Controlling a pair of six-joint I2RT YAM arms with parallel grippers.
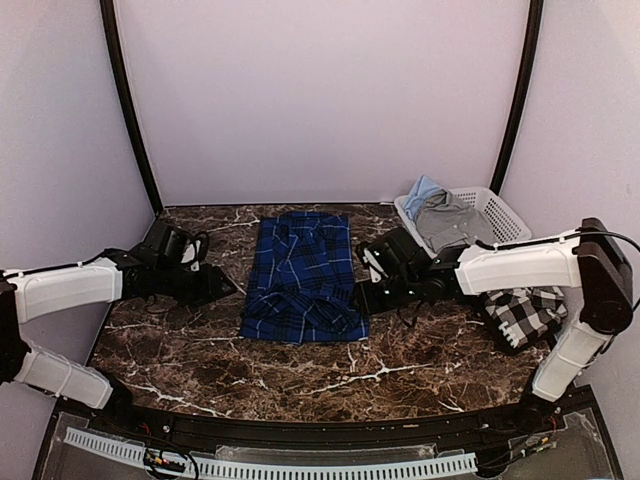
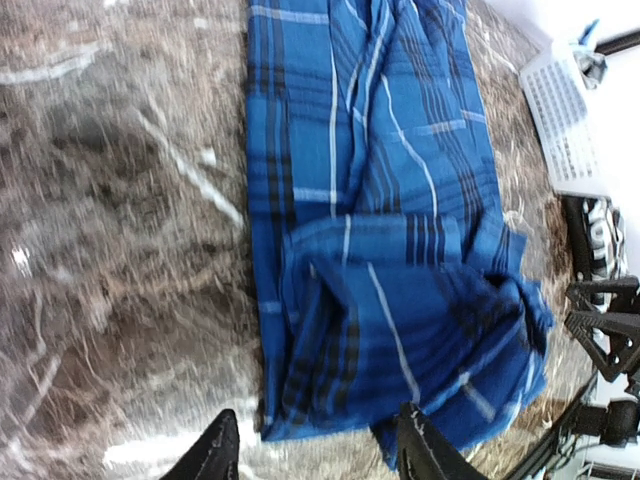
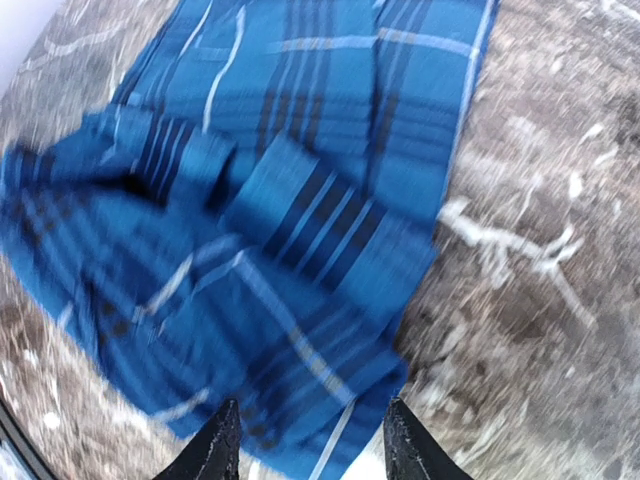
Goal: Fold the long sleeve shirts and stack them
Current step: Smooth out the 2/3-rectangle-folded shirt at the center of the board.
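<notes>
The limp blue shirt (image 1: 303, 275) (light, likely to sag) wants pinching at its near corners by the left gripper (image 2: 318, 445) and right gripper (image 3: 310, 440), both gaping empty

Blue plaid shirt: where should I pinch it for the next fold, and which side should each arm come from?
Probably take the two near-end corners. The blue plaid shirt lies as a long panel with straight side edges, and its near end is bunched in loose layers. Bring the left gripper in from the left edge and the right gripper in from the right edge. Both are open beside those corners. Pinch through all layers.
</notes>
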